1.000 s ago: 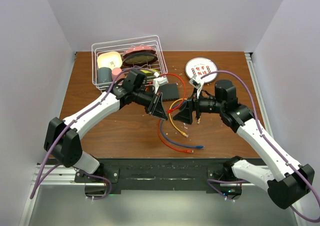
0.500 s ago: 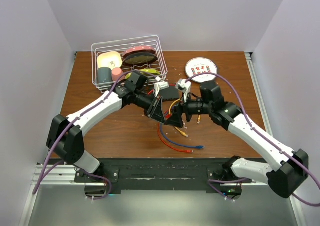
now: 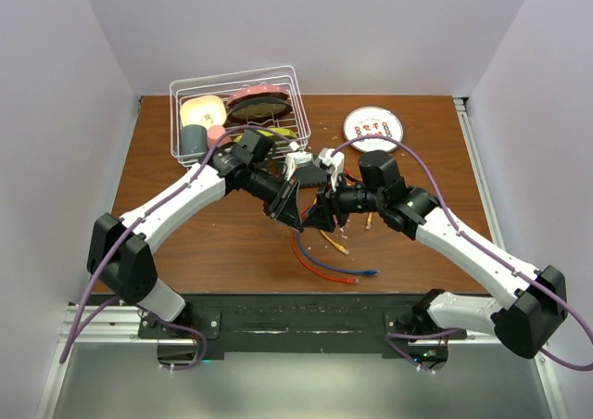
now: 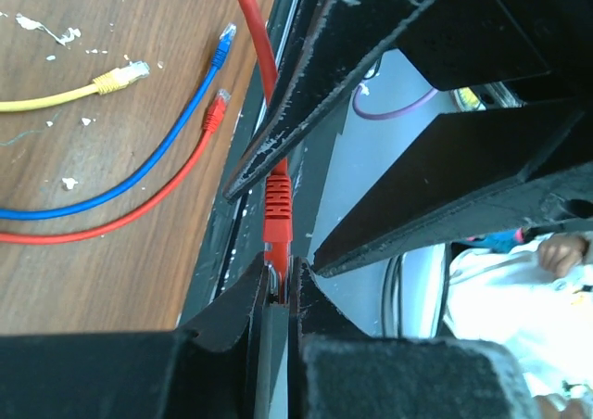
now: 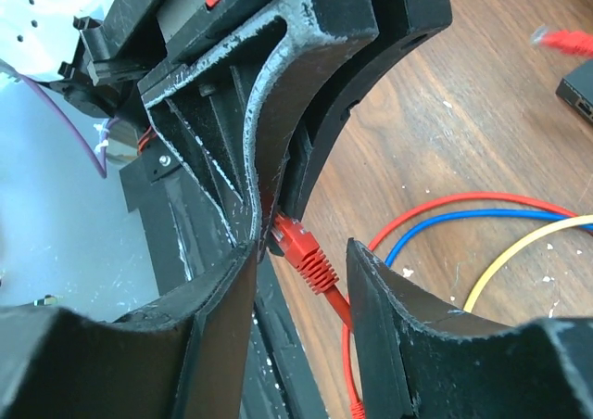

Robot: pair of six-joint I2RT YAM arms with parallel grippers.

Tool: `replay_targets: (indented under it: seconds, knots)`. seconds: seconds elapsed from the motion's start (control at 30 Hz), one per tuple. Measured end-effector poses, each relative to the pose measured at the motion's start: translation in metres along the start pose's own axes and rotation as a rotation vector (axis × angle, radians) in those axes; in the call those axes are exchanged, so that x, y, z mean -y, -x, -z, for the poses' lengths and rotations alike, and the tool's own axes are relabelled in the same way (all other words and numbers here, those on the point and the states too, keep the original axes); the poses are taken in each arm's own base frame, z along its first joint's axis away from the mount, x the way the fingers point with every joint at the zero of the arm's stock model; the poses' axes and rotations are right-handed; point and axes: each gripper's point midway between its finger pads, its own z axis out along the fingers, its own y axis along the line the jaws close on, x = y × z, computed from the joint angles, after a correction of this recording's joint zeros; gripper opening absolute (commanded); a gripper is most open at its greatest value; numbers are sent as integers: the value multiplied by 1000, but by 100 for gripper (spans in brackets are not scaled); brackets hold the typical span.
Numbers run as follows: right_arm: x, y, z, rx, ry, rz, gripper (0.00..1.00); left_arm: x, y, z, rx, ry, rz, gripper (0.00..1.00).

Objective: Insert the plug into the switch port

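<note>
Red plug [image 4: 278, 206]: its tip is pinched in the closed jaws of the left gripper [image 4: 276, 285], and the ribbed moulded boot projects beyond them. The right gripper [image 5: 301, 252] straddles that boot with its jaws apart; a gap shows on one side, so no grip is confirmed. The switch [image 5: 579, 93], a flat matte-black box, lies on the table well apart from the plug. Both grippers' fingers are matte black with edges scuffed white. The table [image 4: 93, 280] is brown wood grain, speckled white. A blue cable [image 4: 176, 150] and a yellow cable [image 4: 56, 99] lie loose on it.
</note>
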Motion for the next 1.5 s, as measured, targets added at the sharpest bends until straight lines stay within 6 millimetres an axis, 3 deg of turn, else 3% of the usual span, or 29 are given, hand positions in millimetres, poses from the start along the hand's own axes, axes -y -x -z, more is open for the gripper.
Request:
replay_targets:
  seconds: [0.07,0.17,0.2,0.23,0.4,0.47,0.5,0.6,0.7,0.83,1.07,1.23,1.37,1.5]
  knots:
    - [-1,0,0,0,2,4,42,1,0,2,-7,5,-6,0]
    - [-1,0,-1,-1,4,17,18,2,-1,3,-17,9,-11,0]
    - [-1,-1,-1,-3,4,17,4,2,-2,4,-23,10,-11,0]
    - [-2,-1,-1,-5,8,18,0,2,-2,4,-23,13,-17,0]
    - [-5,-1,0,-7,23,18,0,-1,-1,9,-24,30,-35,2]
    - [-3,1,-1,0,12,15,0,-2,0,10,-20,38,-38,13]
    - [-2,2,-1,4,3,11,0,-4,2,10,-15,45,-41,38]
    - [3,2,-2,8,-30,-17,0,-10,11,13,19,75,-51,78]
    - [10,-10,-5,-12,-82,-75,0,-19,31,25,140,138,-69,86]
    - [28,-12,1,16,-190,-174,0,-21,40,50,351,220,-93,86]
    - [49,43,37,297,-194,-322,0,-8,57,62,602,198,-141,83]
    - [33,59,32,365,-47,-382,0,-4,72,65,686,163,-150,81]
    - [22,64,30,369,26,-405,0,4,88,69,744,123,-178,70]
    - [17,69,32,379,56,-401,0,-3,97,62,748,87,-157,59]
